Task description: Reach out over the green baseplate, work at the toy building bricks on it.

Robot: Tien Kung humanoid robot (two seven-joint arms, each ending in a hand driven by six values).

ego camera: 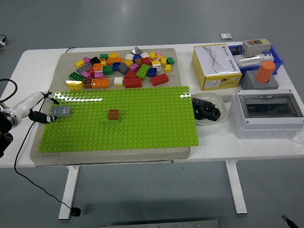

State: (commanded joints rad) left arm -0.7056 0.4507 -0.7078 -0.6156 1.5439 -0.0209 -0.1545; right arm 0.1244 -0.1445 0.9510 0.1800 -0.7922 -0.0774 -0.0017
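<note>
A green baseplate (pixel 142 121) lies on a grey mat in the middle of the table. A grey brick (pixel 61 111) sits at its left end. Near the plate's middle, a brown brick (pixel 113 114) stands on a flat green brick (pixel 105 119). My left hand (pixel 42 107) comes in from the left edge, its white and black fingers spread open just left of the grey brick, holding nothing. A heap of loose coloured bricks (pixel 121 69) lies on the mat behind the plate. Only the tip of my right hand is in view, at the bottom right corner.
A yellow and white box (pixel 216 66) stands at the back right beside a blue tray (pixel 259 54) and an orange cylinder (pixel 265 71). A grey enclosure with a clear lid (pixel 268 111) and a white bowl holding a black part (pixel 207 111) sit right of the plate.
</note>
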